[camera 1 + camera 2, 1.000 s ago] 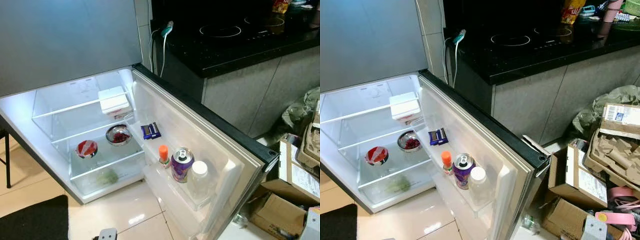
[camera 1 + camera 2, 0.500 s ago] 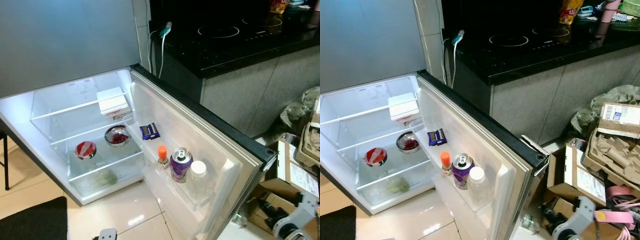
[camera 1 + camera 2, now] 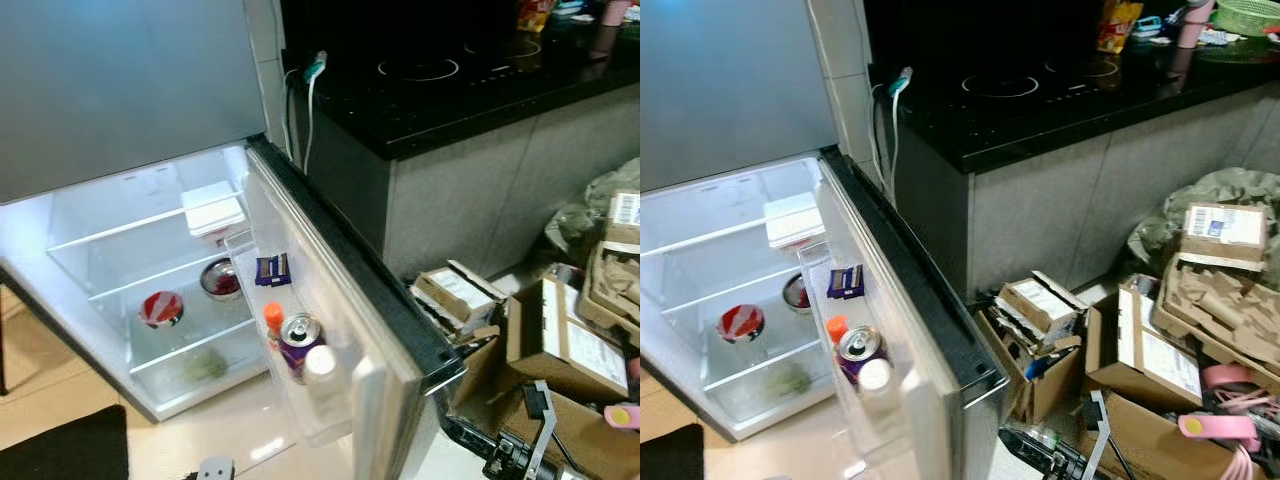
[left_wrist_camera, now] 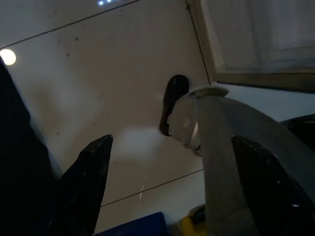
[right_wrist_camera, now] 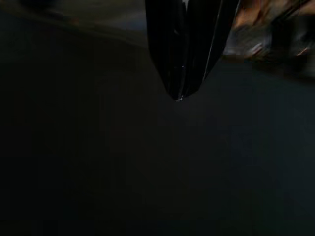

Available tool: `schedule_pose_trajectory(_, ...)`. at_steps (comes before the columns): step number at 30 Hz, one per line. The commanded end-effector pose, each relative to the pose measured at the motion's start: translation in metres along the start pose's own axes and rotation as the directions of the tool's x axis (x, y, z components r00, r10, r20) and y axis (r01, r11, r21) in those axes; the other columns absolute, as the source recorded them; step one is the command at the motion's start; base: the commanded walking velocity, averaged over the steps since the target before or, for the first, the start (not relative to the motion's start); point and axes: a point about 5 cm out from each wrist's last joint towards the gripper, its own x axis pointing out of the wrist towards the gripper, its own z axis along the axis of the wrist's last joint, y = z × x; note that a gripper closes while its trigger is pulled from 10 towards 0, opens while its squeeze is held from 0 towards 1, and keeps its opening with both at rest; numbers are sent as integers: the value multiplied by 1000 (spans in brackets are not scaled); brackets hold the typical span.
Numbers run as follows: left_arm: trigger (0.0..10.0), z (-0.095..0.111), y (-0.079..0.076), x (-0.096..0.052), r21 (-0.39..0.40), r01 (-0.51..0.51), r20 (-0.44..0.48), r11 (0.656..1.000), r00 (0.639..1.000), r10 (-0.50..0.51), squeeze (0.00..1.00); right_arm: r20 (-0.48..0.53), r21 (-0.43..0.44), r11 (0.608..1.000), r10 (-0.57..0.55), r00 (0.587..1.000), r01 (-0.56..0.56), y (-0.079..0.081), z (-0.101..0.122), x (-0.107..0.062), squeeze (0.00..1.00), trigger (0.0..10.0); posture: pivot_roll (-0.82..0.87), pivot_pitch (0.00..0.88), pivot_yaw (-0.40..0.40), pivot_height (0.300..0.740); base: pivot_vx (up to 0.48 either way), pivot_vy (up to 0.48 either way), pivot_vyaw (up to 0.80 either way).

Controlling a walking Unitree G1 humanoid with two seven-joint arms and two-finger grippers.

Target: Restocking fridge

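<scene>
The fridge (image 3: 150, 270) stands open and lit, its door (image 3: 340, 300) swung about halfway in. The door shelf carries a purple can (image 3: 297, 333), an orange-capped bottle (image 3: 272, 318), a white-capped bottle (image 3: 322, 365) and a dark blue packet (image 3: 271, 269). Inside are a white box (image 3: 213, 208), a steel bowl (image 3: 221, 279), a red-and-white bowl (image 3: 160, 308) and something green (image 3: 205, 367). My right arm (image 3: 520, 455) is low behind the door's outer side; the right gripper (image 5: 179, 96) is shut with nothing in it, against a dark surface. The left gripper (image 4: 172, 142) hangs open over the floor.
A black counter with a hob (image 3: 450, 75) runs to the right of the fridge, and a cable (image 3: 310, 75) hangs at its corner. Cardboard boxes (image 3: 570, 340) crowd the floor at right. A black mat (image 3: 60, 445) lies at lower left on the pale tiles.
The fridge door has swung well inward toward shut. My right arm has come into view low at the right, behind the door. The camera has also shifted.
</scene>
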Motion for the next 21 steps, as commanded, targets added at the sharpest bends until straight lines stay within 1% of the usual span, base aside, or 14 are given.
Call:
schedule_pose_trajectory(1, 10000, -3, 2, -1, 8, -4, -16, 1000, 1000, 4, 0, 7, -19, 998, -67, 998, 68, -4, 0, -2, 0, 10000, -93, 0, 19, 740, 0, 0, 0)
schedule_pose_trajectory(2, 10000, -3, 2, -1, 9, -4, -16, 1000, 1000, 4, 0, 23, -33, 992, -121, 992, 122, -8, 1, -3, 0, 10000, -93, 0, 19, 740, 0, 0, 0)
schedule_pose_trajectory(3, 10000, -3, 2, -1, 9, -4, -16, 1000, 1000, 4, 0, 49, -52, 976, -209, 977, 211, -13, 3, -7, 0, 10000, -91, 0, 20, 740, 0, 0, 0)
schedule_pose_trajectory(4, 10000, -3, 2, -1, 9, -4, -16, 1000, 1000, 4, 0, 49, -52, 976, -209, 977, 211, -13, 3, -7, 0, 10000, -91, 0, 20, 740, 0, 0, 0)
schedule_pose_trajectory(5, 10000, -3, 2, -1, 9, -4, -16, 1000, 1000, 4, 0, 91, -56, 931, -355, 931, 360, -22, 5, -12, 0, 10000, -91, 0, 19, 740, 0, 0, 0)
schedule_pose_trajectory(6, 10000, -3, 2, -1, 9, -4, -16, 1000, 1000, 4, 0, 91, -56, 931, -355, 931, 360, -22, 5, -12, 0, 10000, -91, 0, 19, 740, 0, 0, 0)
schedule_pose_trajectory(7, 10000, -3, 2, -1, 10, -4, -16, 1000, 1000, 4, 0, 132, -20, 874, -479, 868, 486, -28, 5, -20, 0, 10000, -91, 0, 19, 740, 0, 0, 0)
schedule_pose_trajectory(8, 10000, -3, 2, -1, 12, -4, -16, 1000, 1000, 4, 0, 155, -27, 774, -622, 768, 632, -36, 3, -33, 0, 10000, -90, 0, 20, 740, 0, 0, 0)
schedule_pose_trajectory(9, 10000, -3, 2, -1, 12, -4, -16, 1000, 1000, 4, 0, 155, -27, 774, -622, 768, 632, -36, 3, -33, 0, 10000, -90, 0, 20, 740, 0, 0, 0)
schedule_pose_trajectory(10, 10000, -3, 2, -1, 13, -4, -17, 1000, 1000, 4, 0, 155, -33, 761, -636, 756, 648, -36, 0, -36, 0, 10000, -88, 0, 20, 740, 0, 0, 0)
schedule_pose_trajectory(12, 10000, -3, 2, -1, 14, -4, -18, 1000, 1000, 4, 0, 134, -44, 755, -645, 752, 655, -36, -5, -39, 0, 10000, -86, 0, 20, 740, 0, 0, 706)
schedule_pose_trajectory(14, 10000, -3, 2, -1, 15, -5, -18, 1000, 1000, 5, 0, 105, -41, 761, -641, 760, 648, -36, -16, -42, 0, 10000, -86, 0, 21, 740, 0, 0, 697)
schedule_pose_trajectory(16, 10000, -4, 2, -1, 17, -5, -19, 1000, 1000, 6, 0, 92, -27, 782, -618, 781, 622, -35, -22, -41, 0, 10000, -86, 0, 22, 740, 0, 0, 672)
schedule_pose_trajectory(21, 10000, -4, 2, -1, 18, -5, -20, 1000, 1000, 6, 0, 99, -17, 794, -604, 791, 608, -34, -23, -40, 0, 10000, -86, 0, 22, 740, 0, 0, 660)
